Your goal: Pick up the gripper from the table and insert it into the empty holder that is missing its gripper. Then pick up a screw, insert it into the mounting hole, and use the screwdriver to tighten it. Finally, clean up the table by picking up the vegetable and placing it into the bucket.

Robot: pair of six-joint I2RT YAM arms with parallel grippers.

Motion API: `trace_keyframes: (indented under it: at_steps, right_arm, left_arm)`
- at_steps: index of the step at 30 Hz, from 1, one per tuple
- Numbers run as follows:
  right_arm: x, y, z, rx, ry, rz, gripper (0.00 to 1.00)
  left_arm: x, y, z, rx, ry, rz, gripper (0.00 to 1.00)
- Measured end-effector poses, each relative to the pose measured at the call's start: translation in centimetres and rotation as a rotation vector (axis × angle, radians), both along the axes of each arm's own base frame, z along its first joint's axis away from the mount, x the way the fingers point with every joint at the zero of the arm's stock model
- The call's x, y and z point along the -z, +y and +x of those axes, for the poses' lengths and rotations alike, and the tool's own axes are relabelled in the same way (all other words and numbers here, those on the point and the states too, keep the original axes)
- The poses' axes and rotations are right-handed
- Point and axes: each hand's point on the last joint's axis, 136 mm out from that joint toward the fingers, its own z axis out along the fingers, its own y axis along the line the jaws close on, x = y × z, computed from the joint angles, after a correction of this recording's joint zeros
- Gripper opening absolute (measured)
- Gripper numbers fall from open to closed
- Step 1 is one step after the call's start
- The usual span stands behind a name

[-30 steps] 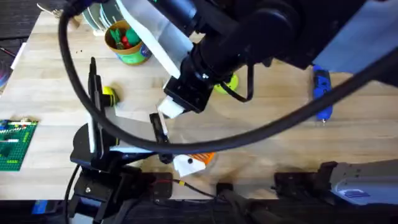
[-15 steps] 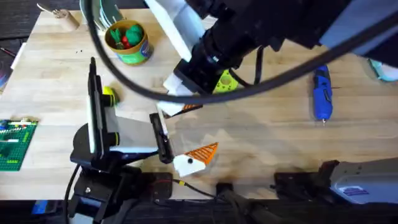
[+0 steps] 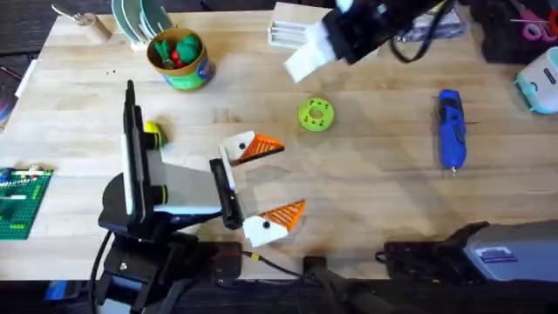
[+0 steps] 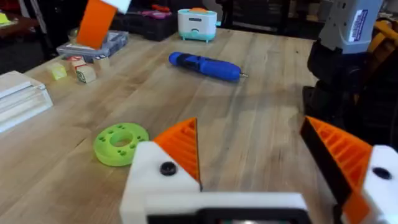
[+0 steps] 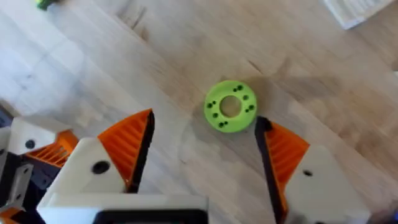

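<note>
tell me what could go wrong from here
The vegetable lies tight against the left arm's upright link, so a gripper reaching for it may bump that arm. The bucket already holds green and red toys, so the vegetable could perch on them or bounce out. The screwdriver lies loose on its side and may roll when grasped.

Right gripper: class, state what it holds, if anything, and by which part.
Nothing is held. The right gripper is open above the table, its orange pads apart, with the lime-green disc lying on the wood below, untouched.
</note>
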Motion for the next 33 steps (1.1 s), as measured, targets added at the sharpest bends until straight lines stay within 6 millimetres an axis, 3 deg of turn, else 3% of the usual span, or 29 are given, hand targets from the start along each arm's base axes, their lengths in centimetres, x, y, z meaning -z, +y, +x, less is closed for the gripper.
trace_keyframes:
  at_steps: [3, 7, 9, 15, 20, 26, 27, 33]
  right_arm:
    - [-1.7, -3.1, 1.2, 0.086, -0.04, 0.021, 0.973]
    - [-5.0, -7.8, 1.6, 0.205, -0.113, 0.051, 0.974]
    - [-6.5, -10.1, 1.4, 0.264, -0.148, 0.061, 0.975]
    - [-9.1, -16.5, -0.6, 0.439, -0.189, 0.06, 0.975]
    - [-9.2, -20.3, -2.5, 0.563, -0.163, 0.041, 0.976]
    - [-7.7, -23.4, -4.5, 0.661, -0.069, -0.002, 0.977]
    - [-6.7, -25.0, -5.2, 0.688, -0.031, -0.073, 0.978]
    - [-4.1, -27.1, -4.5, 0.714, 0.031, -0.19, 0.978]
  left_arm:
    - [0.0, 0.0, 0.0, 0.0, -0.001, 0.0, 0.796]
    - [0.0, 0.0, 0.0, 0.0, -0.001, 0.0, 0.184]
    - [0.0, 0.0, 0.0, 0.0, -0.005, 0.002, 0.028]
    - [0.0, 0.0, 0.0, 0.0, -0.007, 0.002, 0.016]
    - [0.0, 0.0, 0.0, 0.0, -0.007, 0.002, 0.016]
    - [0.0, 0.0, 0.0, 0.0, -0.007, 0.002, 0.016]
    - [0.0, 0.0, 0.0, 0.0, -0.007, 0.002, 0.016]
    - [0.0, 0.0, 0.0, 0.0, -0.007, 0.002, 0.016]
